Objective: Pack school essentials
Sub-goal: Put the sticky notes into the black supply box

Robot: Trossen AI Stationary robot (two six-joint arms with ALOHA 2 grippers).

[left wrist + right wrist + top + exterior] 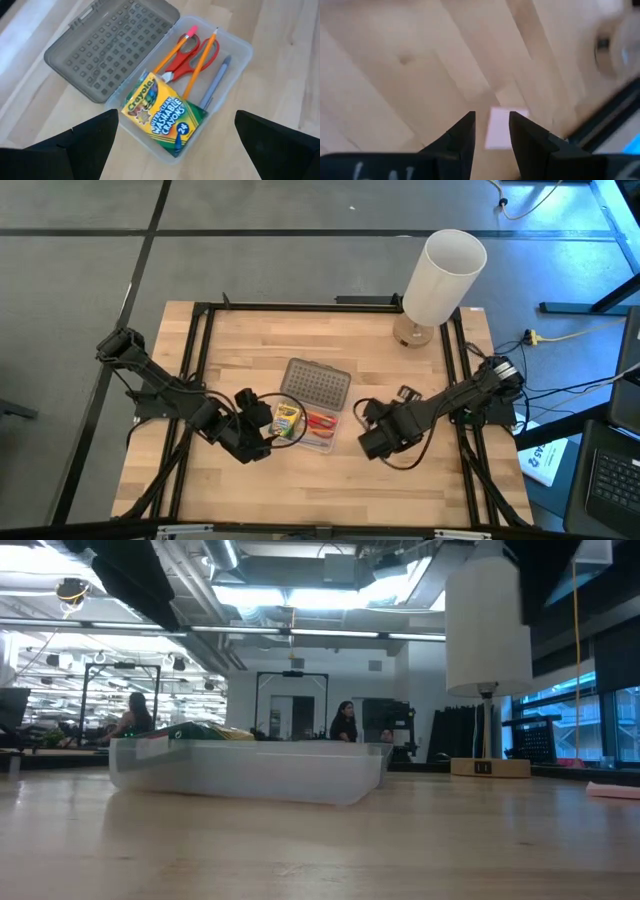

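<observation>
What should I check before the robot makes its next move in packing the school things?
1. The lid of the clear box is open: ok.
2. The crayon box, scissors and pen are inside the box: ok.
3. The small pink block is packed: not ok, it lies on the table ahead of the right hand.
4. The right hand is empty, jaws a little apart: ok.
5. The left hand is open and empty over the box: ok.
6. The crayon box lies flat enough for the lid to shut: cannot tell.

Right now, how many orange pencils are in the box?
2. Both lie in the clear box, over the handles of the scissors. More may hide under the crayon box.
</observation>
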